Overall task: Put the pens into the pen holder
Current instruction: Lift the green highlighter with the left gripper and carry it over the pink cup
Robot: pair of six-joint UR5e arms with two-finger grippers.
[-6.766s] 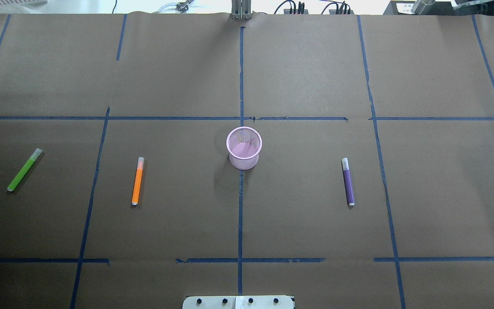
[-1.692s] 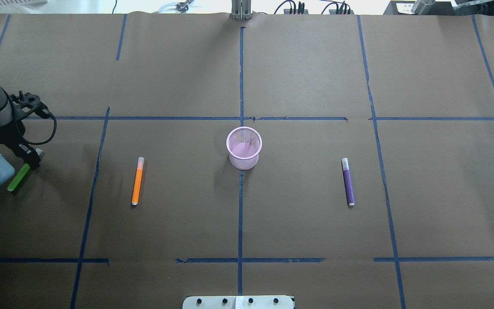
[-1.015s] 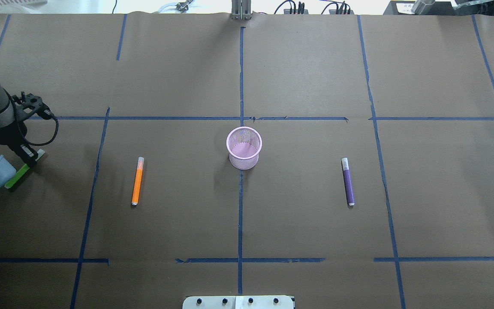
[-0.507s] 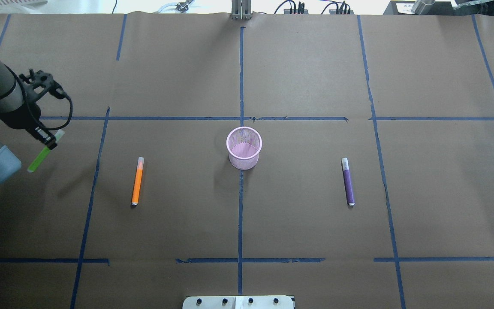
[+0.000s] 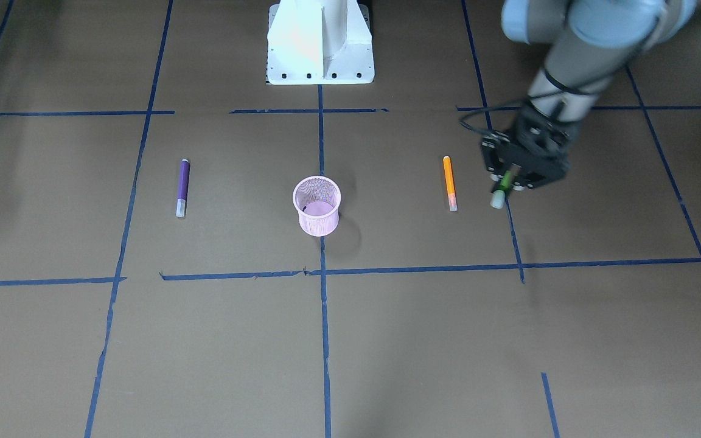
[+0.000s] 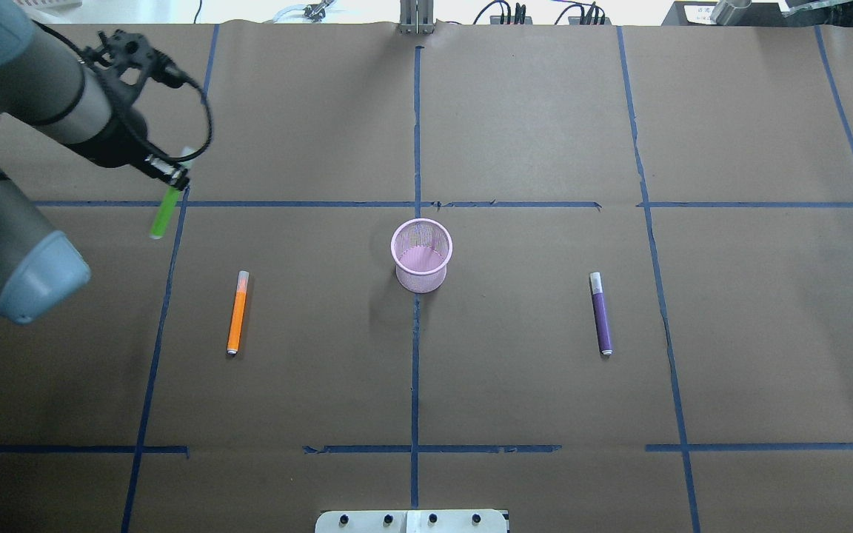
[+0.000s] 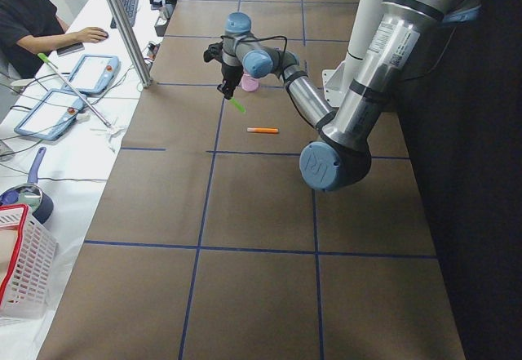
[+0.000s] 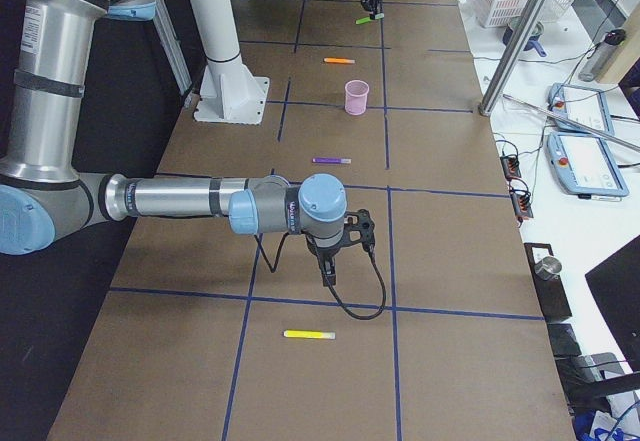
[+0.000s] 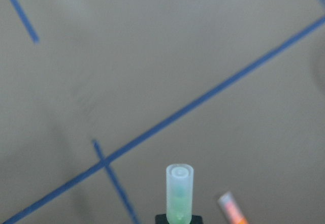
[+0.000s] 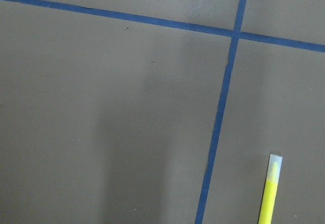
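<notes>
The left gripper (image 6: 172, 176) is up in the air over the left half of the table (image 6: 545, 111), jaws clamped tight on the green pen (image 6: 161, 217). That pen is clear of the brown paper and hangs at a slant, its pale cap end poking out to the far side and the green barrel sloping down and back toward the robot. The left wrist camera looks straight along that translucent cap (image 9: 180, 188), with blue tape lines crossing on the paper below.

The pen holder (image 6: 420, 281) stands upright in the middle of the table, right on the centre tape line, and no pen shows inside it. To its left the orange pen (image 6: 235, 312) lies flat, cap end to the far side. Well to the right of the holder lies the purple pen (image 6: 602, 314), flat too, with its cap also pointing far.

The right gripper (image 8: 327, 273) hangs low over the table's right end, and whether its fingers are apart or together cannot be told. A yellow pen (image 8: 309, 335) lies flat near it
</notes>
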